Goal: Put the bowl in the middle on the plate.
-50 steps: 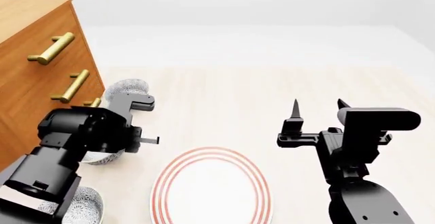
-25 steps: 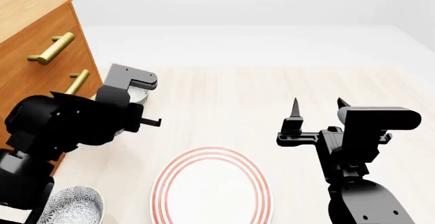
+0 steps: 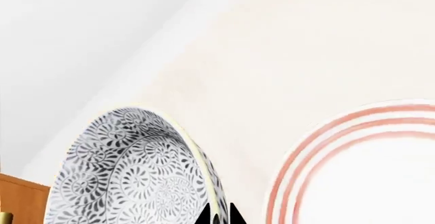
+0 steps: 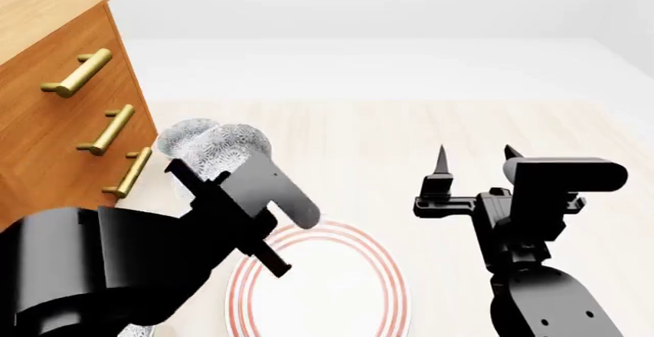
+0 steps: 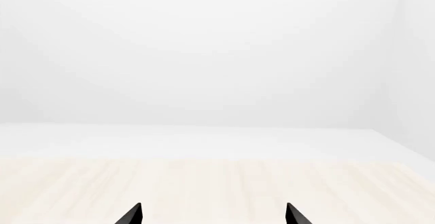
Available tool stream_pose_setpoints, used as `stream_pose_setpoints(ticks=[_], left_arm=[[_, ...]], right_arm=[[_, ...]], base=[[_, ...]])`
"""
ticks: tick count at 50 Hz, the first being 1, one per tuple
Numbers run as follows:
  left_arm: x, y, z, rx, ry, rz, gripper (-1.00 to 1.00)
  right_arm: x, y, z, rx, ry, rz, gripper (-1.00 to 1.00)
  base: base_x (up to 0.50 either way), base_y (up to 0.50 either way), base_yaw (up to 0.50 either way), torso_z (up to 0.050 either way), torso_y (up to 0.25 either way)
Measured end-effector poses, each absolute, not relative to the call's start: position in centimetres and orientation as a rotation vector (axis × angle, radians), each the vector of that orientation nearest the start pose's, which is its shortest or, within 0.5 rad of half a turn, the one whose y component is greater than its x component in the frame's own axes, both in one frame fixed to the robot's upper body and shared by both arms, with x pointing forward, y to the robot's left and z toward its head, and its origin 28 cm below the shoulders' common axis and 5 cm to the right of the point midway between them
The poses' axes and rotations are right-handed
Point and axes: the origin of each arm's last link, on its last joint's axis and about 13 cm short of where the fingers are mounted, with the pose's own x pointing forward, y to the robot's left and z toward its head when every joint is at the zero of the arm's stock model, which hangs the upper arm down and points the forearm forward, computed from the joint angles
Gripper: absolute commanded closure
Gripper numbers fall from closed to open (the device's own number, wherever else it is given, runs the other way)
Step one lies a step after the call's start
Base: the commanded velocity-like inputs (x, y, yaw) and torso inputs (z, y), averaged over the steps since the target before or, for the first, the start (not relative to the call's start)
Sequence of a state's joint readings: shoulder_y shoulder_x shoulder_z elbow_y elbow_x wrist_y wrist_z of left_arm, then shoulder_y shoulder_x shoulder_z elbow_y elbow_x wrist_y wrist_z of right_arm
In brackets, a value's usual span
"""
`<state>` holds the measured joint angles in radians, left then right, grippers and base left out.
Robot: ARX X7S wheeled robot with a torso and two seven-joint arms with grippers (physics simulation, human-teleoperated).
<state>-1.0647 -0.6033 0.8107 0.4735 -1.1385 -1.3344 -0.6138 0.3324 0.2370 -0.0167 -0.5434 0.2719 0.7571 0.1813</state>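
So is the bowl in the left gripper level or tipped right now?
Tipped. In the left wrist view the bowl shows its patterned inside nearly face-on, rim clamped by the left gripper, beside the plate.

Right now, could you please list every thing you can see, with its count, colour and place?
bowl: one held, grey-blue flowers on white, lifted beside the dresser; a second like it behind.
plate: one, white with red rings, on the table near the robot.
dresser: one, brown wood with gold handles, at the left.
table: one, pale wood.
left gripper: black, shut on the bowl's rim.
right gripper: black, open, empty.
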Motion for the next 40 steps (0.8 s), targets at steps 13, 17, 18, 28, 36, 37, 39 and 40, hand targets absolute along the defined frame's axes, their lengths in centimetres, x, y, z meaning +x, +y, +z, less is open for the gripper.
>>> stream_pose_setpoints(ticks=[13, 17, 18, 28, 36, 37, 39, 40], left_arm=[[20.2, 18.5, 19.5, 0.86, 0.255, -0.569, 1.0], [19.2, 18.1, 19.3, 0.895, 0.235, -0.619, 1.0], [19.0, 18.0, 19.3, 0.904, 0.23, -0.631, 1.0], [17.6, 17.0, 18.9, 0.967, 0.193, -0.732, 1.0], [17.3, 16.4, 18.4, 0.992, 0.186, -0.781, 1.0], [17.3, 16.3, 18.3, 0.994, 0.187, -0.784, 1.0], [17.3, 16.2, 18.2, 0.998, 0.19, -0.789, 1.0], [17.4, 16.2, 18.1, 1.0, 0.192, -0.791, 1.0]], right_arm=[[24.6, -12.4, 15.4, -0.036, -0.102, -0.03, -1.0], [24.6, -12.5, 15.4, -0.036, -0.103, -0.03, -1.0], [24.6, -12.5, 15.3, -0.036, -0.103, -0.03, -1.0], [24.6, -12.5, 15.3, -0.033, -0.102, -0.031, -1.0], [24.5, -12.6, 15.3, -0.032, -0.105, -0.033, -1.0], [24.5, -12.6, 15.3, -0.031, -0.105, -0.033, -1.0], [24.5, -12.6, 15.3, -0.031, -0.106, -0.034, -1.0], [24.5, -12.6, 15.3, -0.031, -0.106, -0.034, -1.0]], base=[[0.0, 0.0, 0.0, 0.0, 0.0], [0.0, 0.0, 0.0, 0.0, 0.0], [0.0, 0.0, 0.0, 0.0, 0.0], [0.0, 0.0, 0.0, 0.0, 0.001], [0.0, 0.0, 0.0, 0.0, 0.0], [0.0, 0.0, 0.0, 0.0, 0.0], [0.0, 0.0, 0.0, 0.0, 0.0], [0.0, 0.0, 0.0, 0.0, 0.0]])
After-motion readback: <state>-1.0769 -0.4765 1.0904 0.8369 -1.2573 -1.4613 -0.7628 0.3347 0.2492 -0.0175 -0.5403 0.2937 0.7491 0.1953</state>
